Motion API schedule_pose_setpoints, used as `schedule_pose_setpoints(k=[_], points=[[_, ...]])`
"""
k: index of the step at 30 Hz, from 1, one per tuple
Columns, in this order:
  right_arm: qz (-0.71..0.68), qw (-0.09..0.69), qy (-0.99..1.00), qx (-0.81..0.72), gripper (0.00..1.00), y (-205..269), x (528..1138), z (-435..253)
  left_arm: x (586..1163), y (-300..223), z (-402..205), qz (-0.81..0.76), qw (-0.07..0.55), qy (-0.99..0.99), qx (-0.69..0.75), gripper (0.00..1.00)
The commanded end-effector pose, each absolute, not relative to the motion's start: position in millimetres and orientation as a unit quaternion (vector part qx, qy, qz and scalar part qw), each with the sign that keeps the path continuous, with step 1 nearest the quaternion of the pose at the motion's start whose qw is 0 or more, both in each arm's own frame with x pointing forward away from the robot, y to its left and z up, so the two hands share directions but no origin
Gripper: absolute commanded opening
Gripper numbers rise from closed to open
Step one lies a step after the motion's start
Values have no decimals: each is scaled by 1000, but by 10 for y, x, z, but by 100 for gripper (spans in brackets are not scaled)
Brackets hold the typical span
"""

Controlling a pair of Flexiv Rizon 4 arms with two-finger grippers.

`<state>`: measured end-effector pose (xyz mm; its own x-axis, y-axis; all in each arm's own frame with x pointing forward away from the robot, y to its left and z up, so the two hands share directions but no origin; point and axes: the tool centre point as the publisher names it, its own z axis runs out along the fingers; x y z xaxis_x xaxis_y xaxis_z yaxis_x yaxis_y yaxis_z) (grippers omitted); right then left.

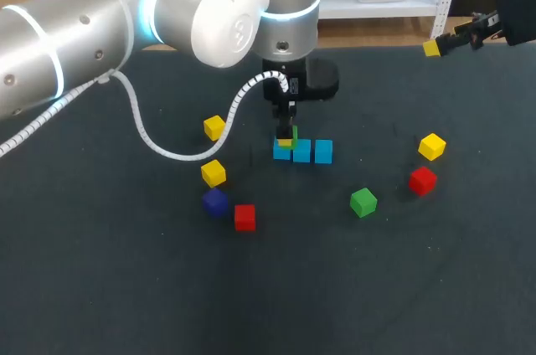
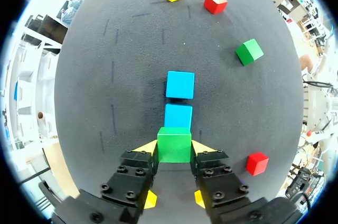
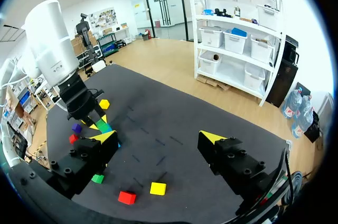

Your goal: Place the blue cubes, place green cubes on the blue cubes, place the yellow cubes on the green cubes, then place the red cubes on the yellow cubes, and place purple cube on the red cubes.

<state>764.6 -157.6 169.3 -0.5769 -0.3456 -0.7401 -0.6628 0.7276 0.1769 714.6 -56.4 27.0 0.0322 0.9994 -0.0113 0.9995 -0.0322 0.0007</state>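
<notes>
Scanning from the left of the dark matte tabletop (image 1: pixel 100 288), an onlooker first meets a loose cluster. It is made up of a small yellow cube at the back (image 1: pixel 214 127), a second yellow cube nearer (image 1: pixel 213 172), a dark purple cube (image 1: pixel 215 202) and a small red cube (image 1: pixel 244 217). They lie apart from the build, apparently as stock for the upper layers.

At the middle, the left gripper (image 2: pixel 175 148) is clamped on a bright green cube (image 2: pixel 174 145), with a yellow-tipped finger pressed to each side. It holds the cube over the left end of the row of three light blue cubes (image 1: pixel 301 151), which sit side by side as the base. From the left wrist only two blue cubes show ahead of the fingers. The third is hidden under the green one, which suggests it is lined up squarely. Whether it already rests on the blue cube I cannot tell. The green layer looks barely begun.

Further right lie a second green cube (image 1: pixel 363 202), another red cube (image 1: pixel 423 180) and a third yellow cube (image 1: pixel 432 146), all well apart from the row.

The right gripper (image 3: pixel 158 139) hangs over the far right edge with its fingers spread wide and nothing between them. It is probably parked there to keep out of the way.
</notes>
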Motion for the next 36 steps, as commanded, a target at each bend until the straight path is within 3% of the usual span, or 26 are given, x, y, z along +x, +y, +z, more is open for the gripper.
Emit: schedule_pose_setpoints(k=[1,10,11,13,21,36], points=[[225,355,858,-294,100,-1578,7650,1686,7146,-553,271,-3,6,696,718,21],[225,355,858,-294,100,-1578,7650,1686,7163,-556,271,0,4,696,718,41],[225,355,858,-294,100,-1578,7650,1686,7164,-556,271,0,3,696,718,51],[225,355,858,-294,100,-1578,7650,1686,7162,-561,274,1,3,697,717,100],[225,355,858,-294,100,-1578,7650,1686,7183,-562,377,-17,14,709,705,100],[225,355,858,-294,100,-1578,7650,1686,7004,-195,1173,-75,135,776,612,100]])
